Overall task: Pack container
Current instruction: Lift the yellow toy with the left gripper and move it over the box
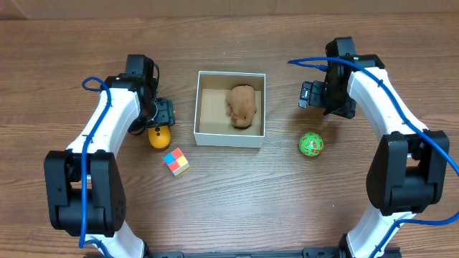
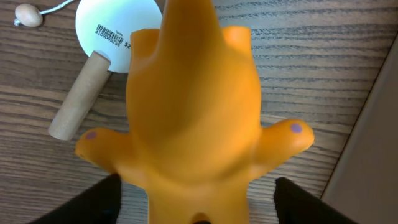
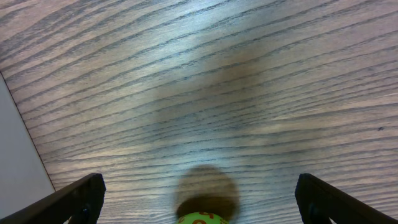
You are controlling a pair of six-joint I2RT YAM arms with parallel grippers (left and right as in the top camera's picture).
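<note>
Mid-pick on the left, by the look of it: left pincer (image 1: pixel 160 122) down over the orange toy (image 2: pixel 199 124), just left of the container (image 1: pixel 229 136), black fingers (image 2: pixel 99 202) flanking the toy's body. Not yet clamped, merely straddling. Right pincer (image 1: pixel 308 95) spread wide and empty, hovering above the worktop (image 1: pixel 373 43) right of the container, just far of the green ball (image 1: pixel 310 144). Container at centre of the worktop, holding only a brown plush toy (image 1: pixel 242 106). Not yet packed: orange toy, coloured cube (image 1: pixel 176 162), ball. Next, probably: close firmly on the rounded body, lift clear of the white wall, carry right, release over bare cardboard beside the plush.
</note>
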